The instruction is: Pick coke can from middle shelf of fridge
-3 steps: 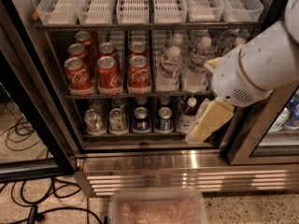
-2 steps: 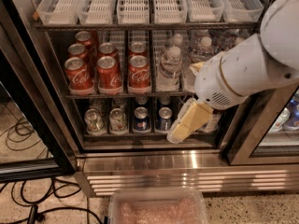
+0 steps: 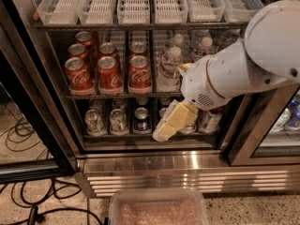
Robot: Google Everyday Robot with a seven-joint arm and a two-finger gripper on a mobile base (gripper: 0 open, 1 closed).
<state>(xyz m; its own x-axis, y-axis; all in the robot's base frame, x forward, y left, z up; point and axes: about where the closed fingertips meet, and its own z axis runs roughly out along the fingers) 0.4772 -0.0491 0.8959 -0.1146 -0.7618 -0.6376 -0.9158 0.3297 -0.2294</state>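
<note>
Several red coke cans stand in rows on the middle shelf (image 3: pixel 84 96) of the fridge (image 3: pixel 140 146); the front three are at the left (image 3: pixel 77 76), the middle (image 3: pixel 108 73) and the right (image 3: pixel 139 72). My gripper (image 3: pixel 163 129) hangs from the white arm that comes in from the right. It sits in front of the lower shelf, below and to the right of the coke cans, apart from them.
Clear water bottles (image 3: pixel 169 69) stand right of the cokes. Green-and-silver cans (image 3: pixel 95 121) and two dark blue cans (image 3: pixel 141 119) fill the lower shelf. White plastic trays (image 3: pixel 136 6) sit above. A clear bin (image 3: pixel 159 210) and cables (image 3: pixel 28 205) lie on the floor.
The arm has swung left and slightly down across the fridge front, carrying the gripper from the right side toward the middle of the lower shelf.
</note>
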